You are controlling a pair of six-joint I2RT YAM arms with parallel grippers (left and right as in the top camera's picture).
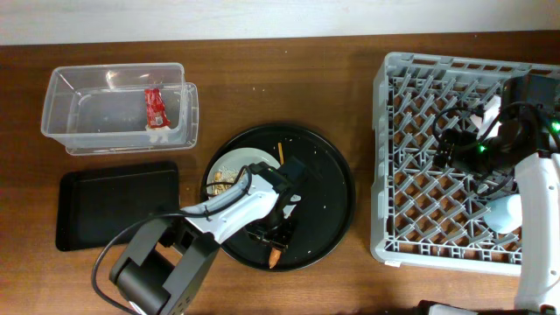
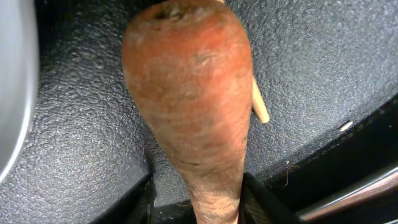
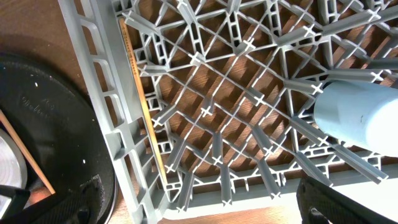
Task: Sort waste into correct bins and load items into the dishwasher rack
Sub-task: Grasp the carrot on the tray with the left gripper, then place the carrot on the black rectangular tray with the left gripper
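The left arm reaches up from the lower left of the overhead frame, bends at the wrist and points its left gripper [image 2: 198, 199] down onto the lower part of the round black tray [image 1: 337, 188] at centre. Its jaws stand narrowly apart on either side of the thin end of the carrot [image 2: 193, 93]. One finger is against the carrot and the other side is in shadow, but it is not yet clamped. The carrot lies on the round tray, its fat end away from the fingers.

The right arm rises along the right edge and bends left over the dishwasher rack [image 1: 389, 157]. The right gripper [image 3: 208, 202] hangs with its jaws wide apart, holding nothing.

There is one carrot. One plate [image 1: 229, 162] sits at the round tray's left, with beige scraps [image 1: 223, 181] on it. One light blue cup [image 1: 506, 214] lies on its side in the rack's lower right. One red wrapper [image 1: 155, 107] lies inside the clear tub [image 1: 61, 105] at upper left. One black rectangular tray [image 1: 114, 206] sits below the tub.
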